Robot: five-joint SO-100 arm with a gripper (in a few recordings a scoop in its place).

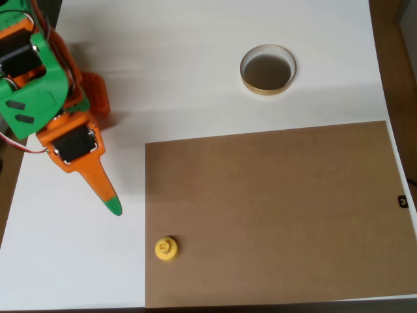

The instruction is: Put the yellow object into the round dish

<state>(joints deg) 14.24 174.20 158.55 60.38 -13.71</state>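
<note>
On the white surface (195, 59) lies one brown board (273, 215). One round dish (268, 70), tan-rimmed and dark inside, sits beyond the board's far edge. The orange, green-tipped fingers (112, 205) are partly open left of the board. One yellow object (166, 248), knob up, rests on the board's lower-left corner, near the fingers, untouched.

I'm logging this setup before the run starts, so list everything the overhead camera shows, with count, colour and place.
yellow object: one, bright yellow, on the brown board's lower left corner, near its edge.
round dish: one, tan rim with dark inside, on the white table, upper middle.
brown board: one, flat brown sheet covering the lower right of the table.
white table: one, white.
arm: one, green and orange, upper left.
gripper: one, orange with green tip, pointing down-right, apart from the yellow object; fingers partly open.
</note>
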